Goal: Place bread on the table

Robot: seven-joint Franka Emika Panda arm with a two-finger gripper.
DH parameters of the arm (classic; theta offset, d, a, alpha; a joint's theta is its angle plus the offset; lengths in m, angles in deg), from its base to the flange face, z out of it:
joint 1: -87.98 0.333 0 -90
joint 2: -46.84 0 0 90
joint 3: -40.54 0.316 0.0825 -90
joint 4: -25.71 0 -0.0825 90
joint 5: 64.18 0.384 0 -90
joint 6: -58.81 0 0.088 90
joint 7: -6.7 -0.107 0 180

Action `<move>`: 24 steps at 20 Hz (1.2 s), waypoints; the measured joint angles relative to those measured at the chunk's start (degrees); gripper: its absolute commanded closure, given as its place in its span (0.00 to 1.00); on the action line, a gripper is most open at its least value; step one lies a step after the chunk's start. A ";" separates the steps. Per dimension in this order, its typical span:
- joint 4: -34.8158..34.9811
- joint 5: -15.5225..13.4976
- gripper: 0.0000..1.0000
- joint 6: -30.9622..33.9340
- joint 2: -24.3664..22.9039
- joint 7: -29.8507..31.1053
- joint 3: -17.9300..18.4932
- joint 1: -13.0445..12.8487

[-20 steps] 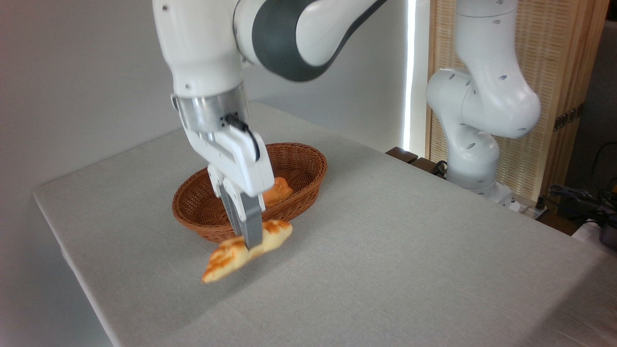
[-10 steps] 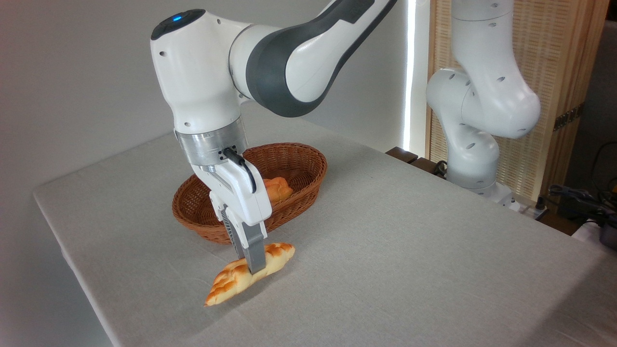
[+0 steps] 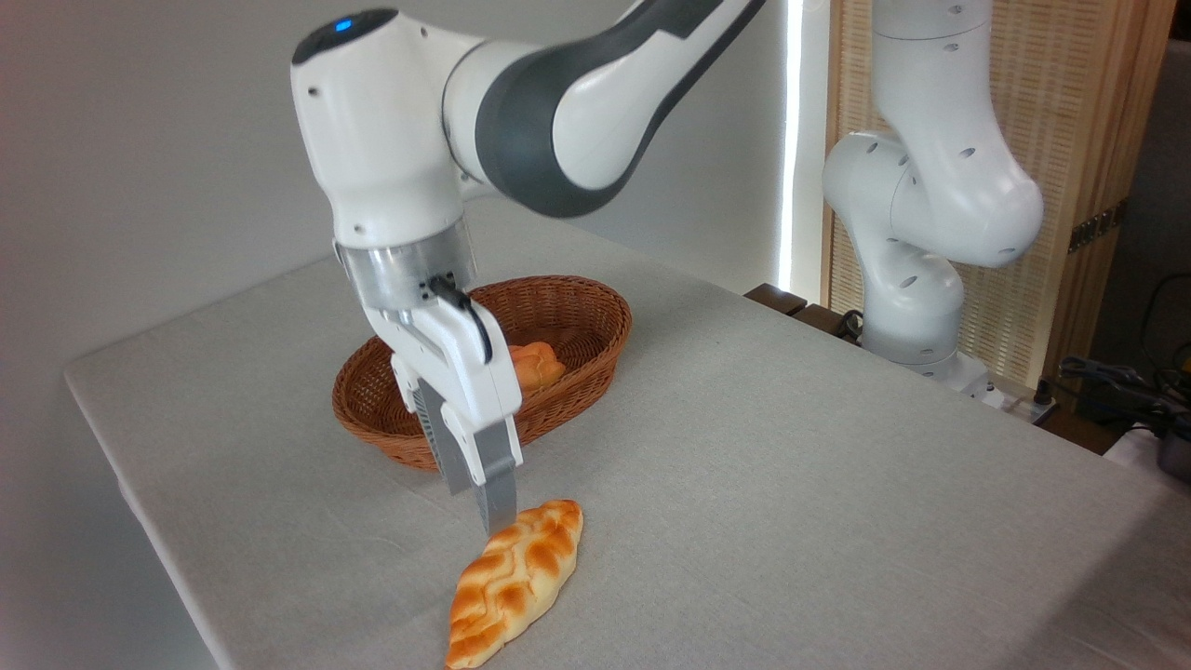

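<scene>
The bread, a braided golden loaf with orange-brown ridges, lies flat on the table near its front edge. It points from the lower left to the upper right. My gripper hangs just above and behind the loaf's far end, fingers pointing down. It is open and holds nothing. The nearer fingertip is close over the loaf's upper end; I cannot tell whether it touches.
An oval brown wicker basket stands right behind the gripper with a small orange bun inside. The arm's white base rises at the table's far right edge. The table's front-left edge runs close to the loaf.
The loaf was held tilted between the fingers. It has been let go and now lies flat on the cloth, a little nearer the front. The gripper has opened and moved down slightly.
</scene>
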 measured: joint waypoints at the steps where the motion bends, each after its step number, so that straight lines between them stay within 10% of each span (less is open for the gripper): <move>1: -0.65 0.00 0.00 0.23 -0.60 0.01 -0.04 0.47; 10: -14.70 -9.26 0.00 22.62 -5.62 0.01 -3.05 5.34; 24: -15.90 -9.41 0.00 23.92 -5.91 1.50 -4.90 5.65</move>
